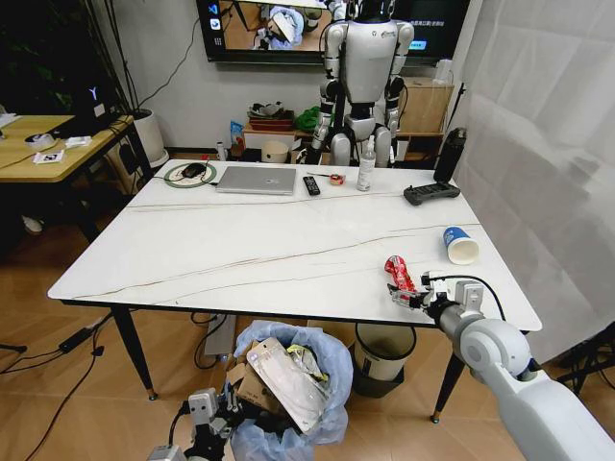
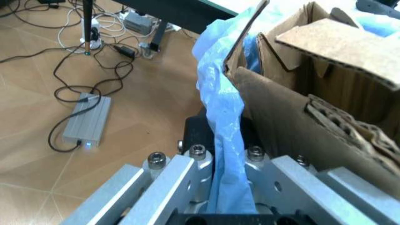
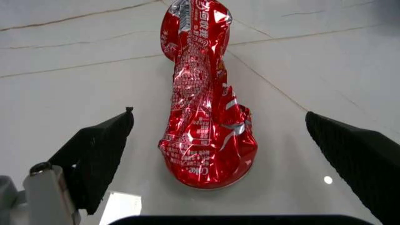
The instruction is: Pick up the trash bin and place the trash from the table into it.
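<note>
The trash bin (image 1: pixel 322 360), lined with a crinkled blue bag, hangs below the table's front edge, stuffed with brown cardboard (image 2: pixel 312 108) and a clear flat plastic pack (image 1: pixel 283 379). My left gripper (image 1: pixel 216 408) is shut on the bag's rim (image 2: pixel 228 154). A crumpled red can (image 1: pixel 398 274) lies on the white table (image 1: pixel 259 250) near its front right. My right gripper (image 1: pixel 408 296) is open just in front of it, its black fingers (image 3: pixel 100 154) on either side of the red can (image 3: pixel 203 108) without touching. A blue-white paper cup (image 1: pixel 460 245) lies on its side further right.
At the table's far edge sit a silver laptop (image 1: pixel 258 180), black remote (image 1: pixel 310 184), white bottle (image 1: pixel 366 165), black controller (image 1: pixel 430 193) and dark flask (image 1: pixel 449 154). A cream round bin (image 1: pixel 384 351) stands under the table. A humanoid robot (image 1: pixel 365 72) stands behind. Cables (image 2: pixel 81 79) lie on the floor.
</note>
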